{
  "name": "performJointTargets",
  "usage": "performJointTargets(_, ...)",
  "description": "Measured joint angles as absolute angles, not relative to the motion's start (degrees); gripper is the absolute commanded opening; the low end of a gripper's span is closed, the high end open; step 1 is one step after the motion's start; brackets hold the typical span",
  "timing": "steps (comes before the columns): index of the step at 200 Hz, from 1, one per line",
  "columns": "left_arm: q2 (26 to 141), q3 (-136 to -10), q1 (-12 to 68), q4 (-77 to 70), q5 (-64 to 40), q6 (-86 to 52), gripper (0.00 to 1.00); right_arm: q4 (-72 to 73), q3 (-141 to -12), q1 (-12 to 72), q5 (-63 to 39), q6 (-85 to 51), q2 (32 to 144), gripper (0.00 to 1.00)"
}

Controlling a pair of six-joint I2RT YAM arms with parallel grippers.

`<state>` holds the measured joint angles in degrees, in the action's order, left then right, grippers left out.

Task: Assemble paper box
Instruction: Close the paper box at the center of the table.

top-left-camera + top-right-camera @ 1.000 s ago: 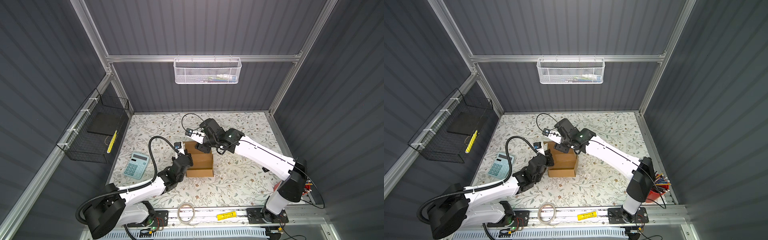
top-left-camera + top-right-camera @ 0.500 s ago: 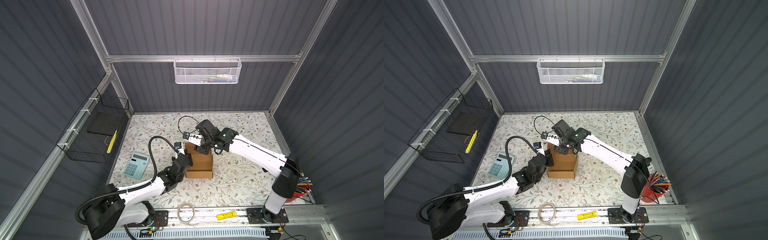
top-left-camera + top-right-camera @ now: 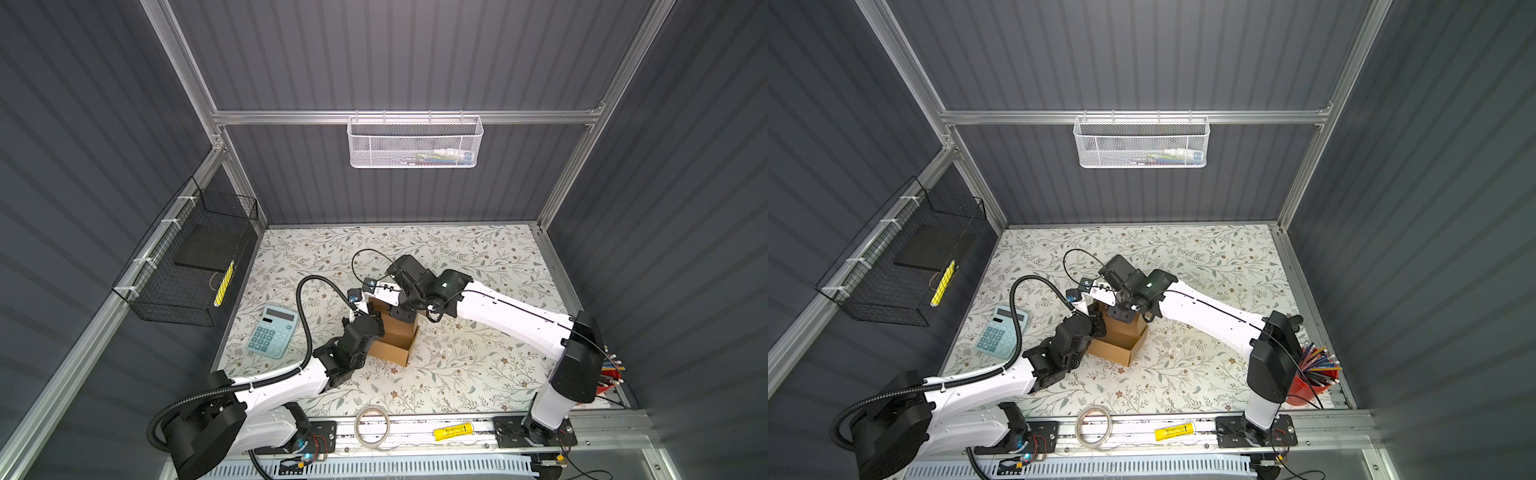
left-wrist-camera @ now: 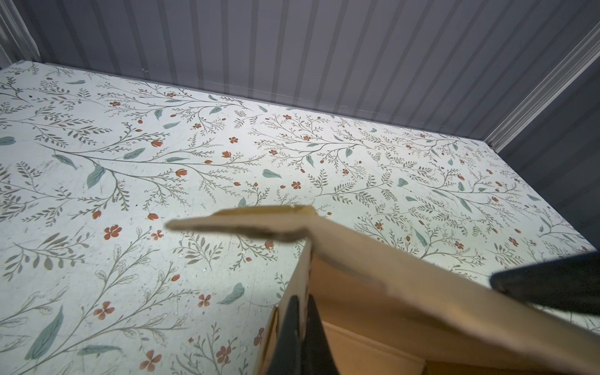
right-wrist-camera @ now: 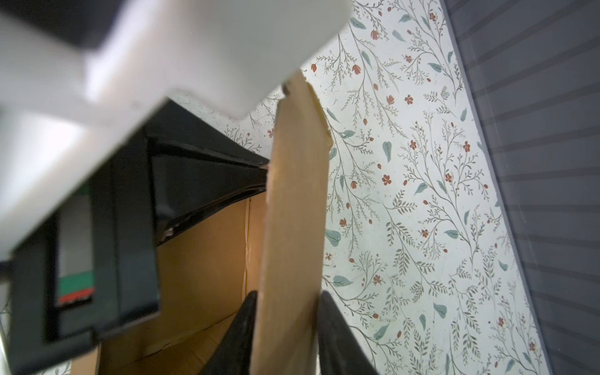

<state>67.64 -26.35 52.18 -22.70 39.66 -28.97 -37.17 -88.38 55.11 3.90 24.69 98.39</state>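
– Paper box (image 3: 395, 343) and fingers first, please: what do the left fingers (image 4: 287, 334) do?
– They are closed on a thin side wall of the box. In the left wrist view the cardboard edge stands between them. So the left gripper (image 4: 300, 324) holds the wall that faces the left edge of the worktop (image 3: 478, 374).
– And the right fingers (image 5: 238, 334)?
– They stand on both sides of a raised flap, very close to it. Whether they already press it, I cannot tell. In both top views the right gripper (image 3: 1120, 312) is over the back end of the box.
– Where is the box itself?
– Near the middle of the worktop, a little closer to the front edge. It is open on top and turned, with one corner toward the front edge.
– What is around it?
– A calculator (image 3: 273, 331) lies near the left edge, apart from the box. A red cup of pencils (image 3: 1310, 388) stands at the front right corner. A tape roll (image 3: 372, 420) and a yellow tube (image 3: 453, 432) lie on the rail (image 3: 411, 433) before the front edge.
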Motion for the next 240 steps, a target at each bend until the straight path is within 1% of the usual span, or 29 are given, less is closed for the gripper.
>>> performJointTargets(45,65.67,-25.23,52.47,-21.61,40.97,-29.15,0.00,-35.44,-87.81,55.92,5.72,23.70,98.26,0.17)
performJointTargets(66,64.82,-25.04,52.49,-20.69,41.36,-29.17,0.00,-34.89,-87.81,56.29,6.94,23.86,98.26,0.14)
performJointTargets(185,64.60,-24.73,52.60,-20.62,42.04,-29.82,0.00,-34.94,-87.81,58.94,12.49,23.99,98.26,0.07)
performJointTargets(215,63.96,-24.71,52.80,-19.97,42.09,-29.89,0.05,-34.98,-87.81,59.46,13.58,24.05,98.26,0.05)
performJointTargets(240,63.07,-24.71,52.82,-18.59,42.11,-30.20,0.08,-34.96,-87.81,60.05,14.33,24.08,98.26,0.04)
